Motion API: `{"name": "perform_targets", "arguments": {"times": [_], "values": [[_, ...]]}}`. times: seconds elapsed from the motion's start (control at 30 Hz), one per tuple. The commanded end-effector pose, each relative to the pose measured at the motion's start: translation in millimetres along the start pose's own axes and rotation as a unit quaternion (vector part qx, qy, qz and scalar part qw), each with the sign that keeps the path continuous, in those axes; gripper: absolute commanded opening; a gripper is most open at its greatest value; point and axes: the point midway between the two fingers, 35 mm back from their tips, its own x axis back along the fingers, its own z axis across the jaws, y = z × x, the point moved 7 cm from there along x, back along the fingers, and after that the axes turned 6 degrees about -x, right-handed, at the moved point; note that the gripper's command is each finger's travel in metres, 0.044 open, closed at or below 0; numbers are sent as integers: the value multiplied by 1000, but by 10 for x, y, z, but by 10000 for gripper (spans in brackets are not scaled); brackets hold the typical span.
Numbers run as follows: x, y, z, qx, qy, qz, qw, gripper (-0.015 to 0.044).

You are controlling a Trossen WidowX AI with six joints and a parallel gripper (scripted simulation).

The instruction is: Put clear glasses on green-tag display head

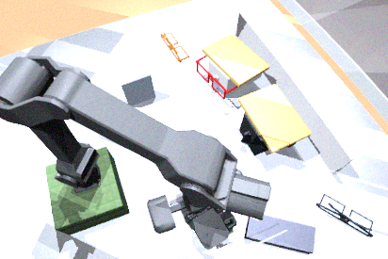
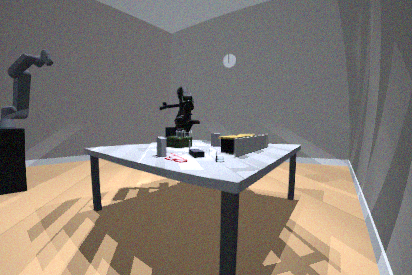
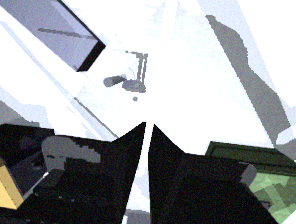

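Observation:
My gripper (image 3: 147,126) points down at the table and is shut on the clear glasses. They show only as a pale strip (image 3: 168,22) running up from between the fingertips; their outline is washed out against the white table. The arm hides the fingertips in the top view. One display head (image 1: 221,76), pale and wearing red glasses (image 1: 202,71), stands under a yellow board (image 1: 235,56). A dark head (image 1: 251,138) stands under a second yellow board (image 1: 275,115), up and right of my gripper. The green tag cannot be made out on either head.
A grey panel (image 1: 292,94) runs behind the boards. A blue-grey box (image 1: 280,234) (image 3: 55,27) lies close to the gripper, with black glasses (image 1: 346,218) beyond. Orange glasses (image 1: 174,47) lie at the back; a grey block (image 1: 138,90) stands mid-table. The arm's green base (image 1: 110,174) (image 3: 280,190) is at left.

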Motion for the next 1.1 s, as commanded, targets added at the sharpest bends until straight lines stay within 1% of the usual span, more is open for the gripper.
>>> {"name": "perform_targets", "arguments": {"times": [0.0,0.27,0.6,1.07], "values": [[3,43,153,-56,3,0,998,0],[-59,53,185,-66,3,0,998,0],[-592,50,181,-66,3,0,998,0],[-603,111,109,-66,2,0,998,0]]}}
